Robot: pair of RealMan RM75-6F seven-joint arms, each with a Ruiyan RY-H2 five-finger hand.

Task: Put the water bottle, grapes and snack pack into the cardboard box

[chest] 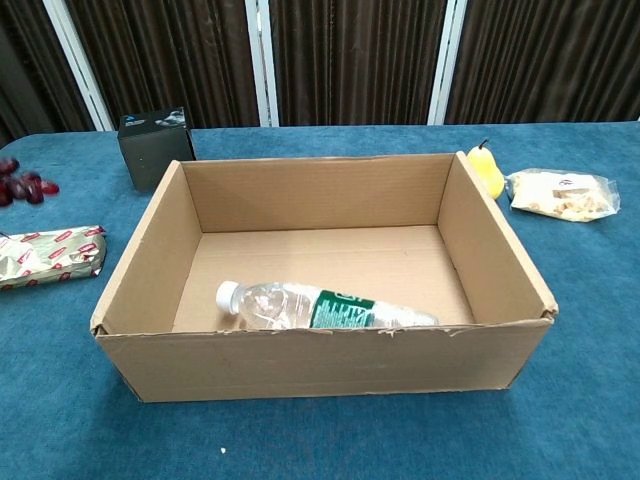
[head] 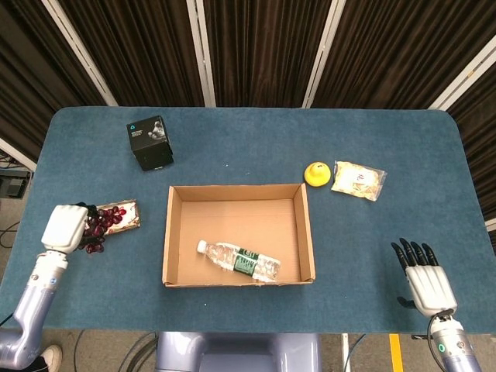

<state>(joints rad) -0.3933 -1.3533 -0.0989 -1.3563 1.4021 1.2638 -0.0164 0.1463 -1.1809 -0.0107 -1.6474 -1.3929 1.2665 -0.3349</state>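
The clear water bottle (head: 236, 260) with a green label lies on its side inside the open cardboard box (head: 304, 232), against the near wall (chest: 320, 360); the chest view shows the bottle (chest: 320, 307) too. At the table's left, my left hand (head: 63, 227) holds the bunch of dark red grapes (head: 101, 223) lifted above the table. In the chest view the grapes (chest: 20, 187) hang at the left edge. Just below them lies the red-patterned snack pack (head: 126, 215), also in the chest view (chest: 50, 257). My right hand (head: 422, 280) hovers open at the front right, holding nothing.
A black cube-shaped box (head: 149, 142) stands at the back left. A yellow pear (head: 316, 173) and a clear bag of snacks (head: 358, 180) lie right of the cardboard box. The blue table (head: 232, 132) ends at dark curtains.
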